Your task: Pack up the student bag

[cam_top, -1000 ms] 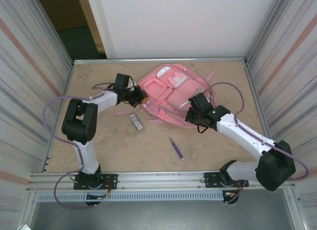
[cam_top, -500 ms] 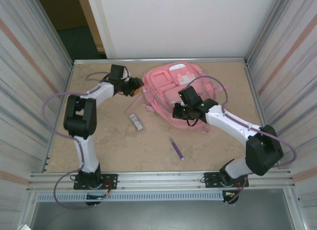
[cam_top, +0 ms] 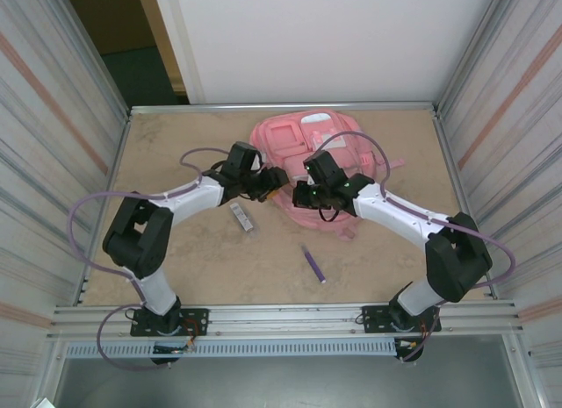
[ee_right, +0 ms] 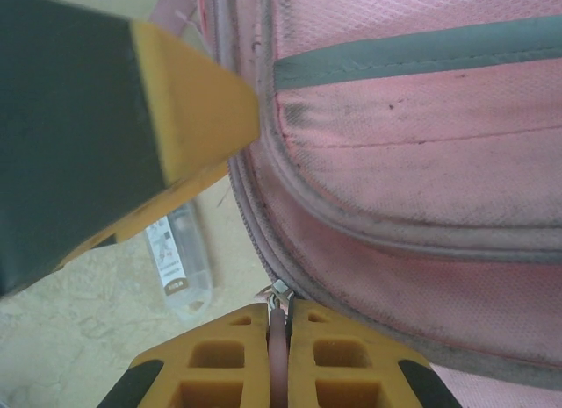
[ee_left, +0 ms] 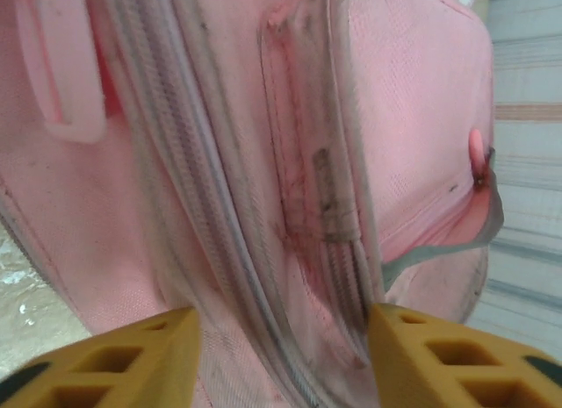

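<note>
Right wrist: right gripper [ee_right: 277, 316] pinches zip pull [ee_right: 277, 348] on bag [ee_right: 413, 162], left gripper [ee_left: 281, 325] agape; likely unzipping, so next drag pull open.

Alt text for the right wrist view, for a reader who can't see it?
The right gripper has its jaws shut on a pink zipper pull at the edge of the student bag. A finger of the left gripper sits upper left, near a small clear packet on the table.

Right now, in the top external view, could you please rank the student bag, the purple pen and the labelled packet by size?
1. student bag, clearly largest.
2. purple pen and labelled packet look alike: pen slightly longer, packet wider, so unranked.
</note>
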Available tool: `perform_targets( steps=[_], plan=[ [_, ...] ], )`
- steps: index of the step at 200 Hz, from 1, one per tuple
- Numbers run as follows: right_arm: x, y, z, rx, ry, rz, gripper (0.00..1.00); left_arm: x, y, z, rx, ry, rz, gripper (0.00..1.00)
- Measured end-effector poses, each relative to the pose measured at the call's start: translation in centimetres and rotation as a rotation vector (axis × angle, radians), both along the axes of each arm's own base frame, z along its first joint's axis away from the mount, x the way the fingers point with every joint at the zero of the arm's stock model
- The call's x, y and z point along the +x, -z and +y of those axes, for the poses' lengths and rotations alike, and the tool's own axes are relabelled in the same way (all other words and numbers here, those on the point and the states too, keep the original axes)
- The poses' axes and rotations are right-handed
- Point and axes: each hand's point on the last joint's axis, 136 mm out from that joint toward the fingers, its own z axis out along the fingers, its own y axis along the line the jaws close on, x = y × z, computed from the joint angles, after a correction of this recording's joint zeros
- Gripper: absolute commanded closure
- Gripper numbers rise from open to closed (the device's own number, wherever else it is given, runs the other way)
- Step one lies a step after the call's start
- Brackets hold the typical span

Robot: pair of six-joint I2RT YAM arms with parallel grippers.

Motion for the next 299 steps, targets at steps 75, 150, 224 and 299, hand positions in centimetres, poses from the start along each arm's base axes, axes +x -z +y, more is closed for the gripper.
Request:
perform_targets(
  steps=[75, 150, 224, 299],
  plan=[
    [-1.2, 0.2, -4.1, -0.094, 0.025, -0.046, 1.00, 0.5, 0.9, 1.2, 0.017, -0.039, 0.009, 1.00],
    [-1.3, -1.0, -9.1, -0.083, 0.077, -0.108, 1.00, 4.4, 0.8, 4.7, -0.020, -0.001, 0.063, 1.00],
    [-0.2, -0.1, -4.1, -0.079, -0.017, -0.038, 1.00, 11.0, -0.4, 11.2, 0.049, -0.179, -0.045, 0.57],
    [0.0, -0.4, -0.6, -0.033, -0.067, -0.016, 1.00, -1.9, -2.2, 4.5, 0.107, -0.040, -0.046, 0.39]
  ],
)
